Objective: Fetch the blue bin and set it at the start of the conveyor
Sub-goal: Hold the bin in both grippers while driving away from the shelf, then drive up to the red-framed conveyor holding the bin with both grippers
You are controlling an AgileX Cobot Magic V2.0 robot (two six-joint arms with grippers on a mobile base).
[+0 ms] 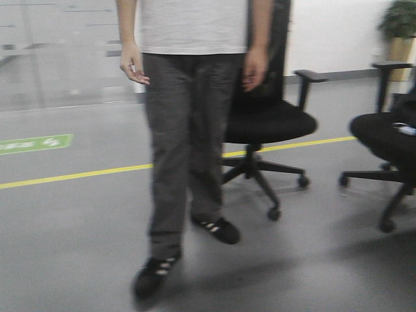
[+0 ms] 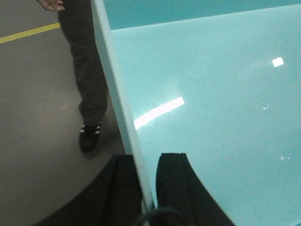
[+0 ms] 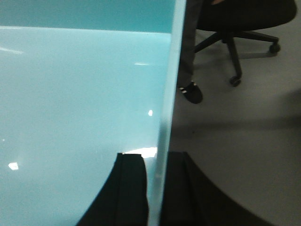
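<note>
Turquoise plastic runs between our jaws: left gripper [image 2: 141,162] and right gripper [image 3: 157,160] each clamp a side wall of the blue bin [image 2: 211,117] (straddling it, inside and outside).

Nothing is legible; the green floor sticker [image 1: 34,143] at nine o'clock bears white marks, too blurred to read.

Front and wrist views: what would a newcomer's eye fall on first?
First, the person in the centre of the front view, cropped at the chest, with a black office chair just behind. In both wrist views the blue bin fills most of the frame, and nothing shows inside it. The left gripper and right gripper each have one finger on either side of a bin wall.
</note>
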